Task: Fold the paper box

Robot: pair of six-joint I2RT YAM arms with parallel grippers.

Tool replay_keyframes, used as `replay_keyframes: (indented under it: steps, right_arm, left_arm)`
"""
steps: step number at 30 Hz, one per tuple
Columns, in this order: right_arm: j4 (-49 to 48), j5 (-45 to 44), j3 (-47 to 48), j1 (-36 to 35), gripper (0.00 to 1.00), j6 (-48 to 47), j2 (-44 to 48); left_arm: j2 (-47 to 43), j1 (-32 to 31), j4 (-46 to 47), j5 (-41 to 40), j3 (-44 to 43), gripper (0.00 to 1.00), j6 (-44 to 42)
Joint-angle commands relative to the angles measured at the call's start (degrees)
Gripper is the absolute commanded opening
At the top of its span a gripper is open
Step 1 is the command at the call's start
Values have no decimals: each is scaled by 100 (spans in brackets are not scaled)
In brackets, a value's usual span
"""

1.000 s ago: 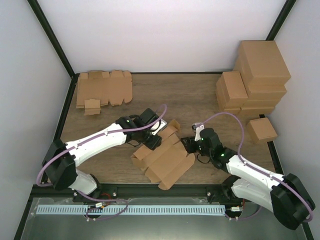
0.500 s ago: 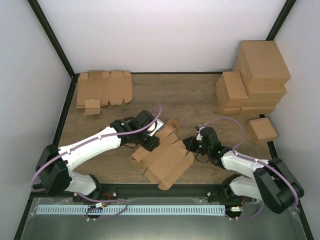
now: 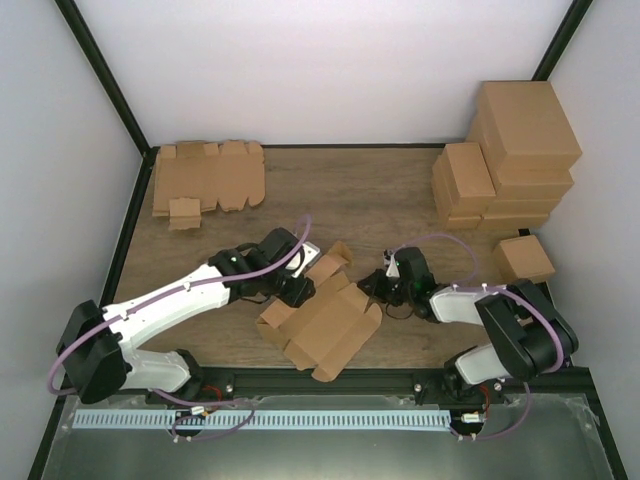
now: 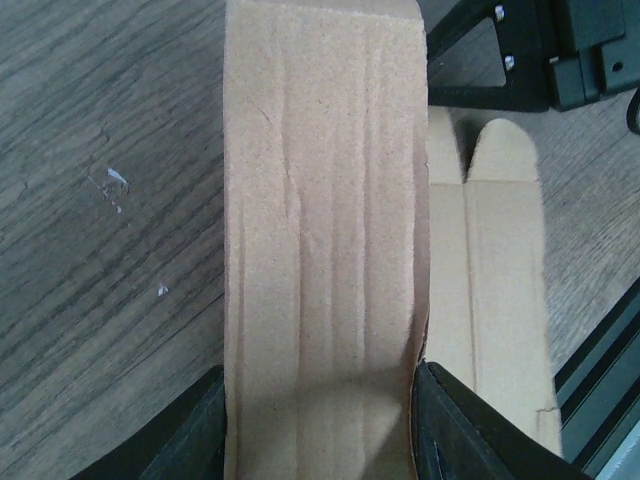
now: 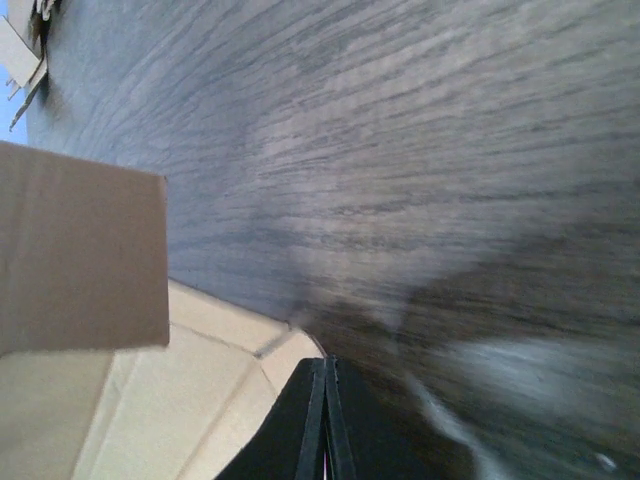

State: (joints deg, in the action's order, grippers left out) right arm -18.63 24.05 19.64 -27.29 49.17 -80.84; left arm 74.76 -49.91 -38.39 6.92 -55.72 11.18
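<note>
The paper box (image 3: 325, 325), a partly folded brown cardboard blank, lies on the wooden table near the front centre. My left gripper (image 3: 298, 287) is at its upper left edge. In the left wrist view the left gripper (image 4: 320, 372) is part open around a creased upright panel of the box (image 4: 325, 200), which fills the gap from finger to finger. My right gripper (image 3: 376, 285) sits low at the box's right corner. In the right wrist view the right gripper (image 5: 325, 365) is shut with nothing in it, its tip beside a rounded tab of the box (image 5: 285, 355).
Flat cardboard blanks (image 3: 205, 180) lie at the back left. A stack of folded brown boxes (image 3: 505, 155) stands at the back right, with one small box (image 3: 524, 260) in front of it. The black frame rail (image 3: 330, 378) runs along the near table edge.
The right gripper has shut and dropped low towards the box's right corner. The left gripper and the box have shifted slightly left and nearer, with the panel still held.
</note>
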Motion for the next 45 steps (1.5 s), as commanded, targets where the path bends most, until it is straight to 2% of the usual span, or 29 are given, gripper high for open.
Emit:
replay_keyframes:
  steps: [1,11,22,31,33,40,45]
  right_arm:
    - [-163,233,366,88,1,45,-262]
    - [-963,909,533,121,1,239,-1080]
    - [-1479,1207,717,124,1,548,-1624]
    - [-1541,1305,736,74,2,316,-1511]
    - [-1445,1180,750,5,5,46,-1355]
    - [-1162,-214,601,-566,11,-1162,-522]
    - [-668,-904,908,-820,18,-1962,-264]
  left_arm:
    - [-126,-20,372,82,204,47,-45]
    - [-225,-26,633,129,513,47,-18]
    - [30,-27,708,91,623,47,78]
    - [170,-122,531,-37,500,47,130]
    - [169,-141,486,-111,474,47,146]
    - [157,-159,343,-346,398,47,375]
    - [104,-154,410,-301,417,47,438]
